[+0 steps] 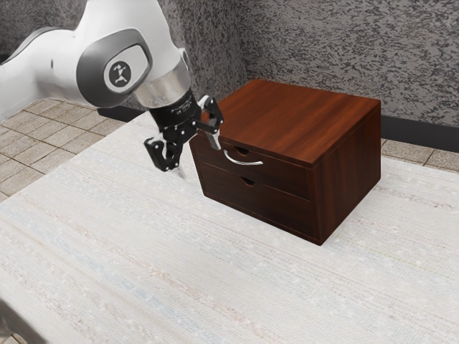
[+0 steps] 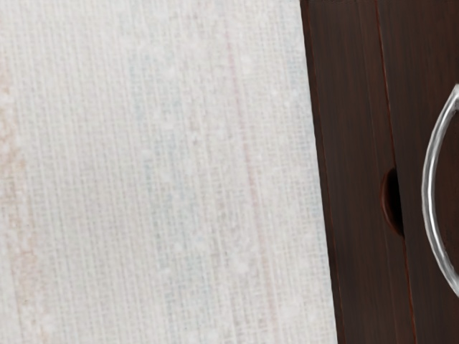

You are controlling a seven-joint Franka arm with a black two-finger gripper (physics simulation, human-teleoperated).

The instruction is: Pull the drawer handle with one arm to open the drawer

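A dark wood cabinet (image 1: 301, 122) stands on the table with two drawers in its front. The upper drawer (image 1: 276, 170) carries a curved silver handle (image 1: 242, 160), and its face sits flush with the lower drawer (image 1: 265, 199). My black gripper (image 1: 190, 154) hangs open just off the cabinet front's end at the exterior view's left, a little short of the handle, with nothing between its fingers. One finger (image 1: 214, 129) is close to the drawer's corner. In the wrist view the handle (image 2: 432, 193) arcs at the edge beside the dark drawer front (image 2: 355, 179).
The cabinet rests on a pale woven tabletop (image 1: 179, 272) with wide free room in front of it. A rough grey wall (image 1: 344, 43) stands behind, and a tiled floor (image 1: 43, 136) shows at the exterior view's left.
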